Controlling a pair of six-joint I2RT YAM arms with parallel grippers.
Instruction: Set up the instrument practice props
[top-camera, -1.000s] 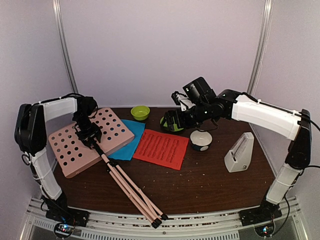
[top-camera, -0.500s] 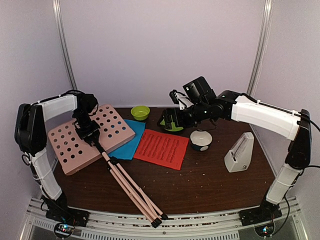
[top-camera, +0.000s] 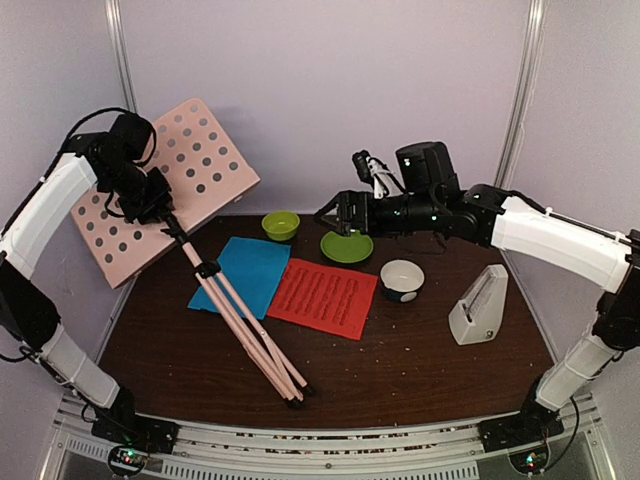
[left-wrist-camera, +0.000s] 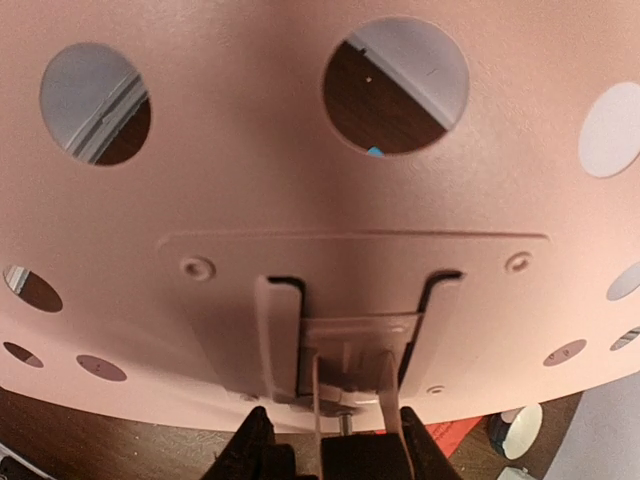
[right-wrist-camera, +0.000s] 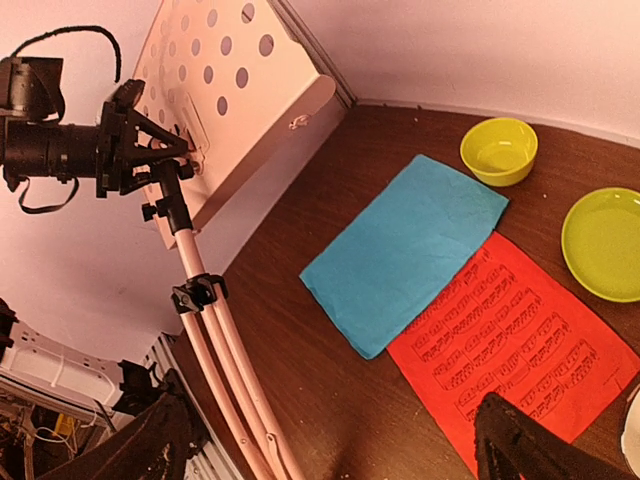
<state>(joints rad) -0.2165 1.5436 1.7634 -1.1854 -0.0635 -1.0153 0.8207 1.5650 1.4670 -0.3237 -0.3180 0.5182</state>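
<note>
Presently, entry by entry.

Pale pink music stand (top-camera: 205, 150), with hole-dotted panel and folding tripod legs (top-camera: 250, 330): it is leaning steeply over the left of the dark wooden desk (top-camera: 420, 370), its panel high against the back wall. The legs are lying bundled together, not spread. The feet are seemingly touching the desk near its front edge, though the overhead view is leaving that contact unsure.

Left fingers (left-wrist-camera: 252, 452): pinching narrowly around the stand's thin neck just beneath the panel's bracket, carrying its upper end.

Right fingers (right-wrist-camera: 165, 440): gaping wide, holding nothing, hovering above mid-desk, well apart from the stand.

Blue plain sheet (top-camera: 243, 275) and red printed sheet (top-camera: 322, 297): lying flat side by side, edges touching or overlapping, just beside the legs.

White-grey pyramid metronome (top-camera: 478, 305): standing upright at the right, untouched.

Progress, as a judgement: early. The stand is being held half-raised, its legs are needing opening and planting, and both sheets are awaiting the panel.
</note>
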